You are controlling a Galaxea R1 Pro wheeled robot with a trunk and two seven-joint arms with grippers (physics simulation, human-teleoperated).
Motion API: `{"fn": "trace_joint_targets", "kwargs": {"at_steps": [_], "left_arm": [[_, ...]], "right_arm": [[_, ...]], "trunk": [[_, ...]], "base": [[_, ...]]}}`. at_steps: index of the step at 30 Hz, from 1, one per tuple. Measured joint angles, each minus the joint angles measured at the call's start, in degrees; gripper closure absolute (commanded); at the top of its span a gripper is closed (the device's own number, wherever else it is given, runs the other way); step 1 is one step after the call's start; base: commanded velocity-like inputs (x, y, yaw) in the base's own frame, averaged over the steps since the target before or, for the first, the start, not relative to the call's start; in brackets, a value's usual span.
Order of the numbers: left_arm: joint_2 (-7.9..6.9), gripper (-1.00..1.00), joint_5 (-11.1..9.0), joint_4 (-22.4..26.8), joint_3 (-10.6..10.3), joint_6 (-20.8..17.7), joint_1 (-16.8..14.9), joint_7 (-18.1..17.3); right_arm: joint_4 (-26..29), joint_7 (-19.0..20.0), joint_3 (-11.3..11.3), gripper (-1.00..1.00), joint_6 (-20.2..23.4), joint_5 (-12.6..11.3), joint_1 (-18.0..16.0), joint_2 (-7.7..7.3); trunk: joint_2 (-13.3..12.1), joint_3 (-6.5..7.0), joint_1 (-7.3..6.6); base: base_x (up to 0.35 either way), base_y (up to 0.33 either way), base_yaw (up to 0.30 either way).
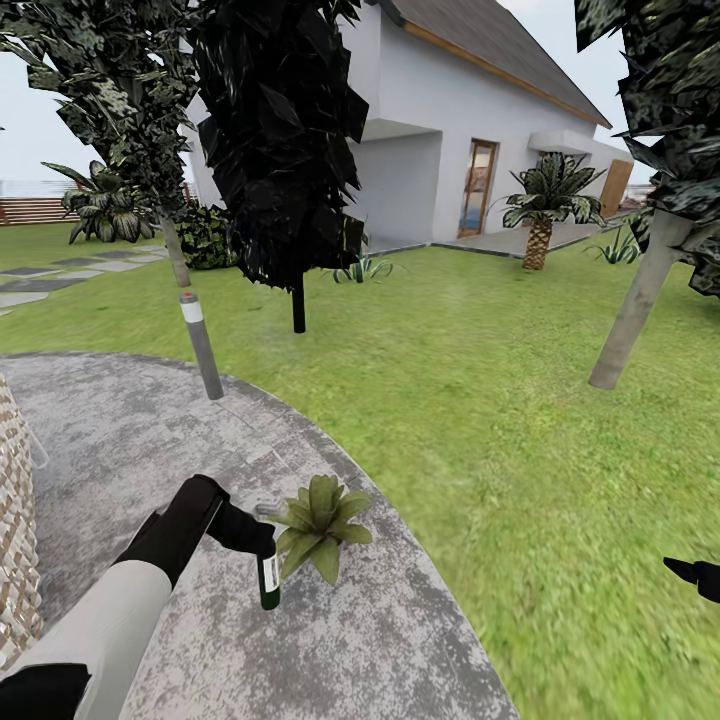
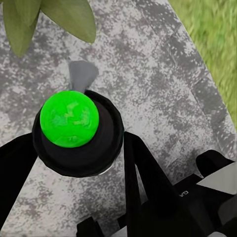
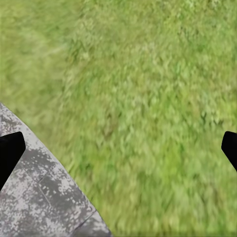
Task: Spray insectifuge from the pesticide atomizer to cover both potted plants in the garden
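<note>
Head view: left gripper (image 1: 252, 535) clamps atomizer (image 1: 269, 580), long axis vertical, base down, beside potted plant (image 1: 320, 520). Right gripper (image 3: 118, 148) spread open above lawn (image 1: 500, 400).

Open room is found over the round mottled grey paved patio (image 1: 150, 430) ahead of the left gripper (image 1: 262, 548), up to the tilted grey bollard lamp with a pale band (image 1: 201, 343) at the patio's far edge. The space just to the right of the slim dark green spray bottle (image 1: 269, 580) clamped in that gripper is taken by a low rosette of pointed green leaves (image 1: 322, 522), whose leaves nearly touch the bottle. A woven wicker wall (image 1: 14, 520) blocks the far left. To the right, the green lawn (image 1: 480, 400) lies unobstructed up to a leaning pale tree trunk (image 1: 636, 305); the right gripper (image 3: 118, 148) is spread wide above bare grass.
</note>
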State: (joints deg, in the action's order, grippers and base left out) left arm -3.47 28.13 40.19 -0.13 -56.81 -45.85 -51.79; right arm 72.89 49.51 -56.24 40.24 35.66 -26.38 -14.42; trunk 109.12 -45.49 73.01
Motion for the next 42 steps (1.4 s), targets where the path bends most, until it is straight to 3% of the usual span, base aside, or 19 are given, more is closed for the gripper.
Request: {"fn": "trace_joint_targets", "kwargs": {"at_steps": [16,30,38,42], "left_arm": [[0.04,1.0,0.0,-0.02,-0.03,-0.02,0.01,0.0],[0.01,1.0,-0.01,-0.7,-0.03,0.0,0.02,0.0],[0.04,1.0,-0.02,-1.09,-0.04,-0.01,0.0,0.0],[0.04,1.0,0.11,-4.64,-0.05,0.03,0.0,-0.01]], "right_arm": [[-0.01,-0.09,0.09,-1.0,-0.01,0.09,-0.01,0.0],[-0.09,-0.09,0.09,-1.0,-0.08,0.09,0.0,0.0],[-0.13,-0.09,0.11,-1.0,-0.09,0.08,0.0,0.0],[-0.17,-0.07,0.16,-1.0,-0.08,0.08,0.0,0.0]], "trunk": [[0.0,0.0,-0.03],[0.0,0.0,0.0],[-3.19,1.43,-1.75],[-4.8,2.15,-2.63]], "base": [[0.292,0.0,0.202],[0.025,0.0,0.009],[0.0,0.0,0.0],[0.0,0.0,0.0]]}}
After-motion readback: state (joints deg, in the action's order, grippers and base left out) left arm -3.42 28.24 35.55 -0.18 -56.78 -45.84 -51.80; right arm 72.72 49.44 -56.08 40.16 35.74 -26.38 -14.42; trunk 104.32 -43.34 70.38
